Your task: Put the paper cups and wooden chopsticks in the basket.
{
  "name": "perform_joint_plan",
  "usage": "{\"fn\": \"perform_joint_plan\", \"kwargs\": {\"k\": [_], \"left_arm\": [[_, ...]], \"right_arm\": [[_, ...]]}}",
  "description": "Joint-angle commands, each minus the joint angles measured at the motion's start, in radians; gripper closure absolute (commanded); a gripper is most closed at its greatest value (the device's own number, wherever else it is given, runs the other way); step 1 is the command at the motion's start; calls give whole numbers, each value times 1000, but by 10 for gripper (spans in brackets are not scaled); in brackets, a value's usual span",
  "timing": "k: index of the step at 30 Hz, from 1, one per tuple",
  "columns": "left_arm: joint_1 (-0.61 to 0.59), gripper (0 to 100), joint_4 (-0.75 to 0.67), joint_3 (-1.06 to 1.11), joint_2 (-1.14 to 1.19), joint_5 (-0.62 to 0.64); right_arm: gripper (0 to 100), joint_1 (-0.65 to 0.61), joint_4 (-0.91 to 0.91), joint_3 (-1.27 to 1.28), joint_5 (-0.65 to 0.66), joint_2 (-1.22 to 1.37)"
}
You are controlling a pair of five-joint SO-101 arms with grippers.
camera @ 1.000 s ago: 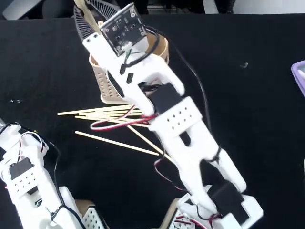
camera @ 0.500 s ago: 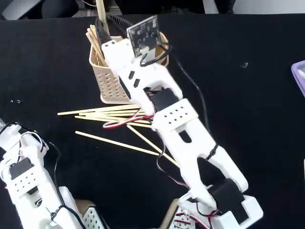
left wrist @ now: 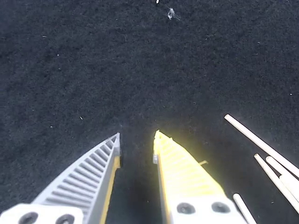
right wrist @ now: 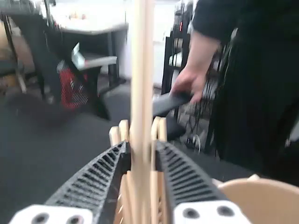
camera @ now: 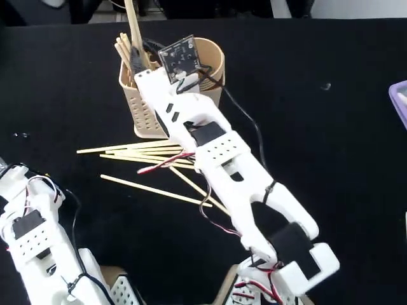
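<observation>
**Two chopsticks over the basket, a scatter left on the table**

Farthest left, the left gripper (left wrist: 136,135) hangs low over the black table (camera: 331,159) with its jaws apart and nothing between them; the ends of a few sticks lie just beside it. Next come the loose chopsticks (camera: 137,152), a rough fan lying flat in front of the basket, with one long stick (camera: 152,189) set apart nearer the arms. They look light, stiff and thin, likely to roll or pivot if nipped near a tip, so a hold near the middle of the length seems the safer choice; lying flush on the table, they give the fingers little to get under. Above them stands the perforated beige basket (camera: 147,117), upright, with a bundle of stowed chopsticks (camera: 124,51) leaning in its left end. The right gripper (camera: 137,60) is over that end, its jaws starting to open around two upright chopsticks (right wrist: 140,70) whose lower parts point down among the bundle. At the basket's right end a brown paper cup (camera: 213,63) sits open side up, apparently inside the basket; it would crush easily, so a light pinch on the rim suits it.
</observation>
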Motion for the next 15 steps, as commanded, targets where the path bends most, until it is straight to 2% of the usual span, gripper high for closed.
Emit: {"fn": "perform_joint_plan", "kwargs": {"k": [1,6,9,15], "left_arm": [[-1,873,-18,-31,-3,5],[1,873,-18,-31,-3,5],[1,873,-18,-31,-3,5],[1,873,-18,-31,-3,5]], "right_arm": [[838,-29,133,-33,-12,-117],[864,-49,281,-19,-12,-302],[864,-49,454,-19,-12,-437],[864,-44,1051,-4,-9,-674]]}}
